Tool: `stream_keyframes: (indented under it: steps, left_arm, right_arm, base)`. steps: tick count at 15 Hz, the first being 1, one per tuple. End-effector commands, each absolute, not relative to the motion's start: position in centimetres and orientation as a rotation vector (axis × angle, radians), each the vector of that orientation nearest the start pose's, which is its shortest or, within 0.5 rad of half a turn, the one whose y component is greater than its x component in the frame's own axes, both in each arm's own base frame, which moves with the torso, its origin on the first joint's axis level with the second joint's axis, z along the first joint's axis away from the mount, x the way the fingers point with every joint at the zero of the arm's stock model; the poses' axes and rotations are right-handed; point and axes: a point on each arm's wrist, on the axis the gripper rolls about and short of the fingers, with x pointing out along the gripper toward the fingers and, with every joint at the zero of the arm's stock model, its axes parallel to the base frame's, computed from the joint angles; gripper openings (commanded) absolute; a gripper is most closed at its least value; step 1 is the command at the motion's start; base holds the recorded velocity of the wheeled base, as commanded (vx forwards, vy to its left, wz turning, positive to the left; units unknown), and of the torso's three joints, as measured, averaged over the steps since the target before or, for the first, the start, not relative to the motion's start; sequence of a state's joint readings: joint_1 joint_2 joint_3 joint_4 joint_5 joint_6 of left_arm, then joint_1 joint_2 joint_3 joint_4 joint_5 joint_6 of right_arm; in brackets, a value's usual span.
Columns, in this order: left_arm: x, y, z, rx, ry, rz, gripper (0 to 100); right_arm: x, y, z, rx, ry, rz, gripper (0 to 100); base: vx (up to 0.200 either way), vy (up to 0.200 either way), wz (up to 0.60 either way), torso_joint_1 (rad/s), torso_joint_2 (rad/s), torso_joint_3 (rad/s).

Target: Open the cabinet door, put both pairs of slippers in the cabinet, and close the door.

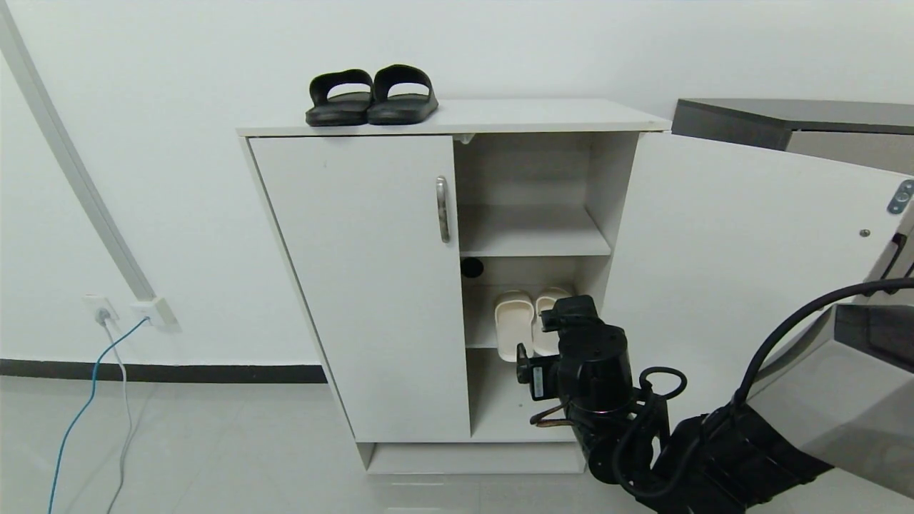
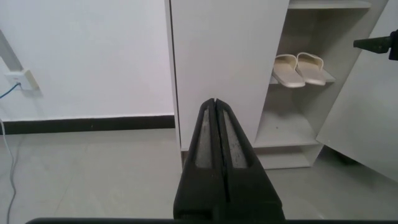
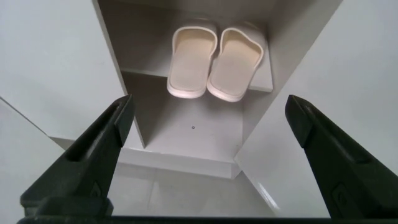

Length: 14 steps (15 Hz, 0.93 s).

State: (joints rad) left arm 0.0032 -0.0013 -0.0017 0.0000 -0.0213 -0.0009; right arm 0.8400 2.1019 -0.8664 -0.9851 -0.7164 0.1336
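Slippers of cream rubber sit inside the white wooden cabinet, black rubber slippers atop it. My right claw gapes before it; my left claw is pinched together.

Black slippers sit atop the cabinet, cream slippers inside.
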Motion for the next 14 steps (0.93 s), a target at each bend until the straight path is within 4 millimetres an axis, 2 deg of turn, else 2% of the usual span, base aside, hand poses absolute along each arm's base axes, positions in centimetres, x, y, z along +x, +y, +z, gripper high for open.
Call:
stream_keyframes:
  steps: [1, 14]
  left_arm:
    - [-2.29, -0.06, 7.59, -0.002, -0.002, -0.017, 0]
    - [-2.29, -0.05, 7.59, -0.002, -0.002, -0.017, 0]
  right_arm:
    - [26.06, 26.9, 9.49, -0.043, 0.186, 0.111, 100]
    - [25.99, 26.82, 9.56, -0.04, 0.181, 0.112, 100]
  base:
    - [0.0, 0.2, 0.0, 0.007, 0.01, 0.007]
    - [0.0, 0.2, 0.0, 0.005, 0.0, 0.003]
